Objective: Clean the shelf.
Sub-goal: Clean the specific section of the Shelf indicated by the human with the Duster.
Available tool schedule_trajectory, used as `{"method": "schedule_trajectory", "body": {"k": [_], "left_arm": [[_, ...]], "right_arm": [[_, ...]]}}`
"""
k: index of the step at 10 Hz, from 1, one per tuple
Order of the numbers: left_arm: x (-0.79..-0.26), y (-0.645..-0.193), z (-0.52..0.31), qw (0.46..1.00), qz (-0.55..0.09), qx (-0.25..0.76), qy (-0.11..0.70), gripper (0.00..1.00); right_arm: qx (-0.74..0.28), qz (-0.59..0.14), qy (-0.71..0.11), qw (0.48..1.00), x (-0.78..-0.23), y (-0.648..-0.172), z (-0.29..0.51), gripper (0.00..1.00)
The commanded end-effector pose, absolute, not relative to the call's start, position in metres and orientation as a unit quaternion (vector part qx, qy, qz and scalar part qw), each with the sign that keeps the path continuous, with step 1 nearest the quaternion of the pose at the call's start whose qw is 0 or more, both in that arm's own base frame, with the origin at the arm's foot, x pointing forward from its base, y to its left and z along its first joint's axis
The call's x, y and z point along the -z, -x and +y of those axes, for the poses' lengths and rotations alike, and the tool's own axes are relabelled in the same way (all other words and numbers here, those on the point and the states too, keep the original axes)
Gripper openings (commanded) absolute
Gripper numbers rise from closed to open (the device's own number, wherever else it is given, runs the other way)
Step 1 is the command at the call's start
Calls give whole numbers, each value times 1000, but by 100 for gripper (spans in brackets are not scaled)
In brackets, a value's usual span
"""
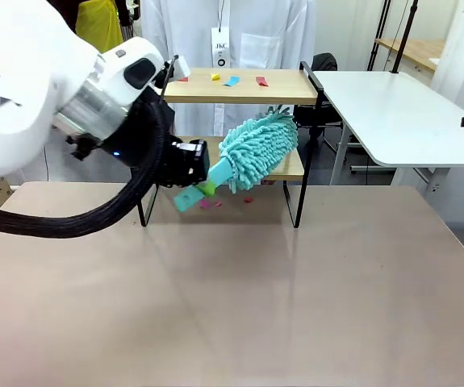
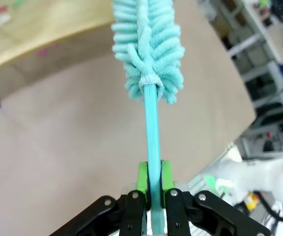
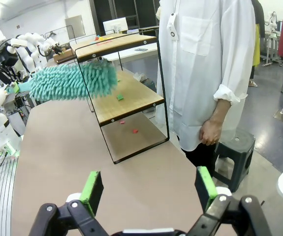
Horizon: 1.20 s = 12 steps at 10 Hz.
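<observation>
My left gripper (image 2: 154, 173) is clamped on the handle of the teal duster (image 1: 257, 150), whose fluffy head sits at the lower tier of the shelf (image 1: 284, 87). That shelf stands at the far edge of the beige table (image 1: 312, 306). My right gripper (image 3: 149, 186) has its jaws wide apart.

The fluffy microfibre duster (image 1: 257, 149) is teal; the small two-tier shelf (image 1: 288, 85) has pale wooden boards and a black frame (scraps (image 1: 231, 81): yellow, blue, red).

The only legible print sits on the white badge (image 1: 220, 47) hanging on the person's coat (image 1: 252, 36) at twelve o'clock: small dark letters, seemingly "JKC".
</observation>
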<state>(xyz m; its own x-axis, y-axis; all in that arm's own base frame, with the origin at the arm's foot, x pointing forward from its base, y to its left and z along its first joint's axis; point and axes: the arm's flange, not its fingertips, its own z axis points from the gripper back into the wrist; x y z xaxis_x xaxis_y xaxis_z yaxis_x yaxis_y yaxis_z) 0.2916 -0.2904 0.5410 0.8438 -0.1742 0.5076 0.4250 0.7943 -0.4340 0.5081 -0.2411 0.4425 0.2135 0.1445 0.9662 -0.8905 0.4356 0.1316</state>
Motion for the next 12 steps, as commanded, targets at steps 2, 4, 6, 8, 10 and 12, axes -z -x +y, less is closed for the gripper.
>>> {"method": "schedule_trajectory", "body": {"k": [2, 4, 6, 8, 10, 12], "left_arm": [[-527, -311, -332, 907, -259, 109, 313, 13], [-516, -321, -362, 907, -269, 82, 314, 13], [-506, -336, -386, 905, -283, 44, 314, 13], [-493, -347, -404, 904, -291, 6, 312, 13], [-481, -350, -415, 906, -289, -10, 310, 13], [-476, -353, -422, 905, -285, -17, 317, 13]], "right_arm": [[-381, -499, -371, 683, -445, -508, -240, 100], [-381, -499, -371, 683, -445, -508, -240, 100], [-381, -499, -371, 683, -445, -508, -240, 100], [-381, -499, -371, 683, -445, -508, -240, 100], [-381, -499, -371, 683, -445, -508, -240, 100], [-381, -499, -371, 683, -445, -508, -240, 100]]}}
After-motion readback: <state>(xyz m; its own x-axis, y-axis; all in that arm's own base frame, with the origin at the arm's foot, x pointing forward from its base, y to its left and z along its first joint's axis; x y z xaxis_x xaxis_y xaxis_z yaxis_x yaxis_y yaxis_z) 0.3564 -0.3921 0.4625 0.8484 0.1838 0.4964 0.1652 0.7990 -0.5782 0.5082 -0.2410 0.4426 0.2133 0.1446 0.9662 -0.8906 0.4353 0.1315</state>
